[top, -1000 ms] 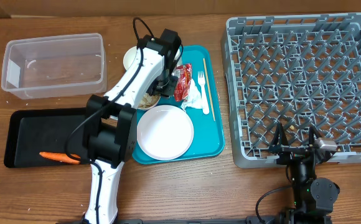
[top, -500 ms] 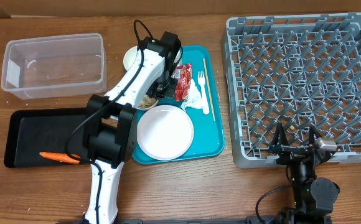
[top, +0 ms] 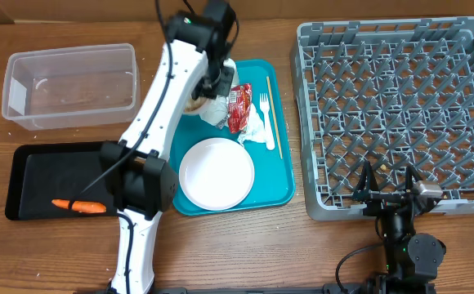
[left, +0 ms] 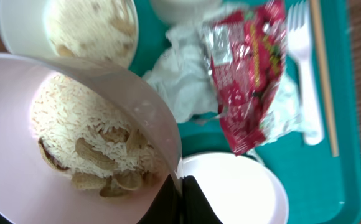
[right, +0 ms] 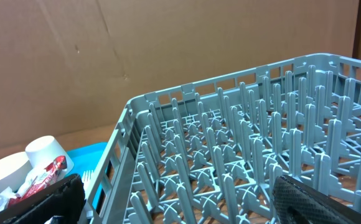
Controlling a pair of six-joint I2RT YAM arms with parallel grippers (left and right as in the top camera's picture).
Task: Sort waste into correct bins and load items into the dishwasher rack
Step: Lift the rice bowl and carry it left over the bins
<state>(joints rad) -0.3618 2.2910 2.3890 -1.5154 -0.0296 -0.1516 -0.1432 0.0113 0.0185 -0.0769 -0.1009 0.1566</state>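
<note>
Pale pink-white bowl (left: 75,143), w/ rice + nut-like scraps (left: 87,155) inside, is held by the L gripper (left: 182,186). The jaws are pressed together on the rim at the bowl's near-right side. Bowl sits tilted in the wrist view, over the far-left part of the teal tray (top: 278,188).

Just beyond it is a 2nd bowl (left: 75,25), also w/ rice in it, by the tray's far-left corner. It sits on the tray.

On the teal tray:
- Cup (left: 180,6) at the far edge.
- Crumpled napkins (left: 180,81) mid-tray.
- Red wrapper (left: 249,81) lies on top of the napkins.
- Fork (left: 302,62) is just R of the wrapper, tines pointing away.
- Thin stick (left: 323,74) runs alongside the fork, nearest the tray's R edge.
- Round plate (top: 216,173) is in the near part of the tray, nothing on it.

L of the teal tray:
- Black tray (top: 24,163) w/ the carrot (top: 78,206) lying near its front edge.
- Clear tub (top: 8,90) sits behind it.

Grey rack (top: 400,106) is on the R side of the table, well apart from the bowl.

R gripper (top: 388,184) is at the rack's near wall, jaws spread wide, nothing btwn them.
</note>
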